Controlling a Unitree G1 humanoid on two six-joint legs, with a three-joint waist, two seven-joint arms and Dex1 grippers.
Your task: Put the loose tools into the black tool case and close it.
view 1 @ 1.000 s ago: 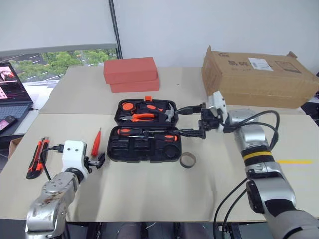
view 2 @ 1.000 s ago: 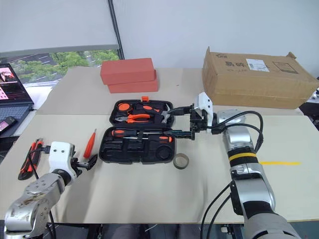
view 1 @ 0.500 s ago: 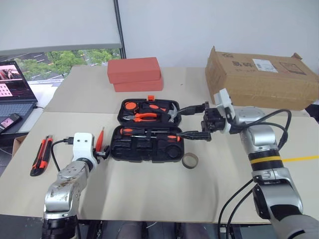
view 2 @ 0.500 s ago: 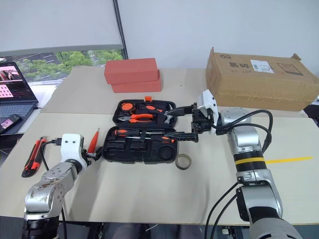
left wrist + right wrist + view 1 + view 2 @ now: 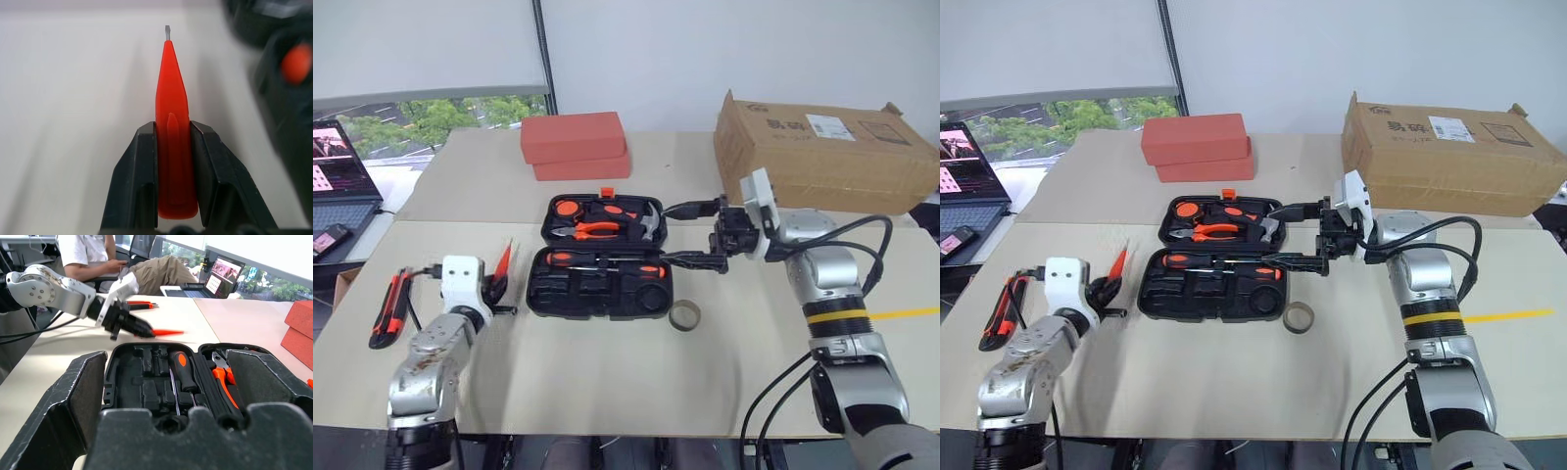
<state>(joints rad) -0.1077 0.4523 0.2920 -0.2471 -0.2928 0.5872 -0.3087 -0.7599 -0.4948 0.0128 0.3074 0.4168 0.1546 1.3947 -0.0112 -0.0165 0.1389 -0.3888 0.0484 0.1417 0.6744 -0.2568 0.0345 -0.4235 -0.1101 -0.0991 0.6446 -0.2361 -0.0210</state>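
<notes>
The black tool case [image 5: 597,296] lies open in the middle of the table, with a black-and-orange screwdriver [image 5: 607,259], pliers and a hammer in its recesses. My left gripper [image 5: 494,284] is shut on the small all-orange screwdriver [image 5: 171,98], held just left of the case with its tip pointing forward. The utility knife [image 5: 389,308] lies further left. The ring roll [image 5: 684,315] rests on the table off the case's front right corner. My right gripper [image 5: 690,235] hangs open at the case's right side, holding nothing.
Two stacked red-orange blocks [image 5: 573,145] sit behind the case. A cardboard box [image 5: 822,147] stands at the back right, and a laptop [image 5: 337,166] is off the table's left edge. A seated person [image 5: 98,249] appears beyond the table.
My left gripper has shut on the small orange screwdriver. The right arm has stayed about where it was.
</notes>
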